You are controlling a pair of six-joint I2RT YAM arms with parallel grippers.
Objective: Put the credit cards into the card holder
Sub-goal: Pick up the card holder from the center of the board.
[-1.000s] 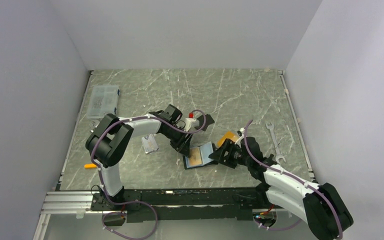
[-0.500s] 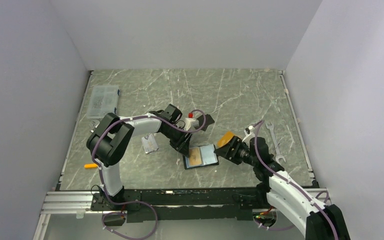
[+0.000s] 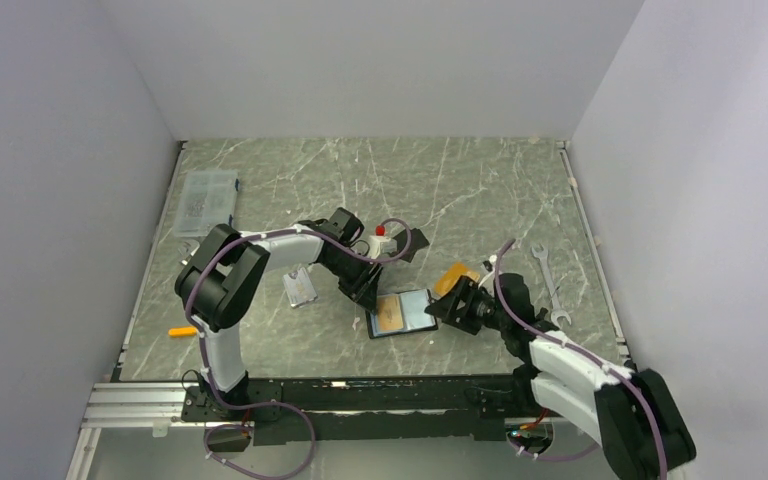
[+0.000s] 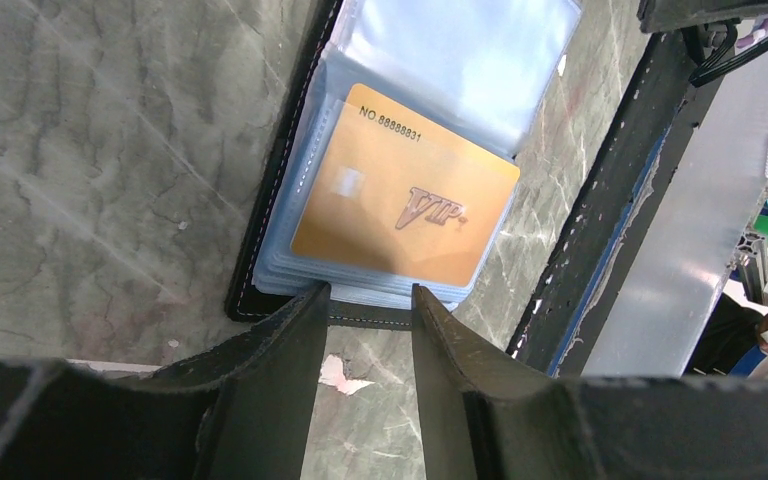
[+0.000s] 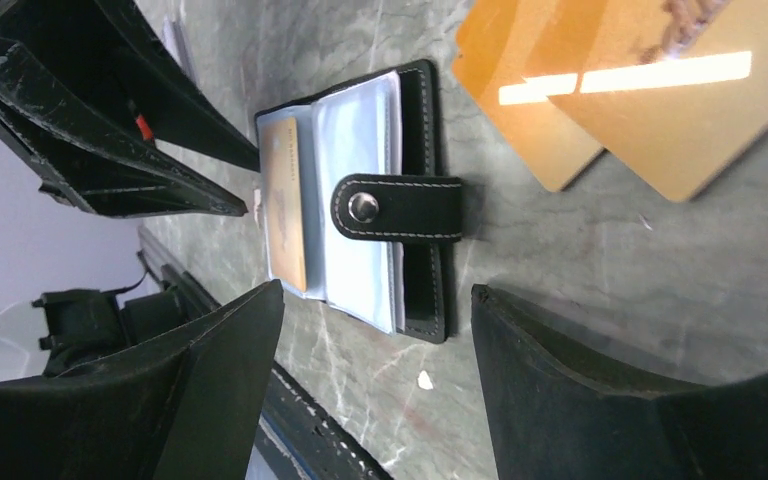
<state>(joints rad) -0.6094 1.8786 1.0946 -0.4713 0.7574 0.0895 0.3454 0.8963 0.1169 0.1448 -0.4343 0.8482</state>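
Left gripper (image 4: 367, 300): jaws partly apart, nothing between them. The tips stand at the near edge of the card holder (image 4: 278, 205). Whether they touch it cannot be confirmed.

Right gripper (image 5: 375, 300): jaws spread wide and empty, standing clear above the table (image 5: 580, 270), apart from the holder's tab side.

The card holder lies open and flat on the table between the two grippers. One orange-gold VIP card (image 4: 405, 205) sits in a clear pocket on the half nearer the left gripper. The snap tab (image 5: 400, 208) lies folded across the clear pockets.

Two loose orange cards (image 5: 650, 90) lie overlapping on the table just beyond the holder, on the right gripper's side.

Farther out, in the overhead view, a wrench (image 3: 548, 285) lies right of the right arm, and a clear plastic box (image 3: 206, 200) sits near the table's far left edge.

Change since earlier: the card holder and the left arm are where they were a second ago. The right gripper stood slightly farther back towards the loose cards half a second ago. It is now back close to the holder's right edge, near its position of a second ago.
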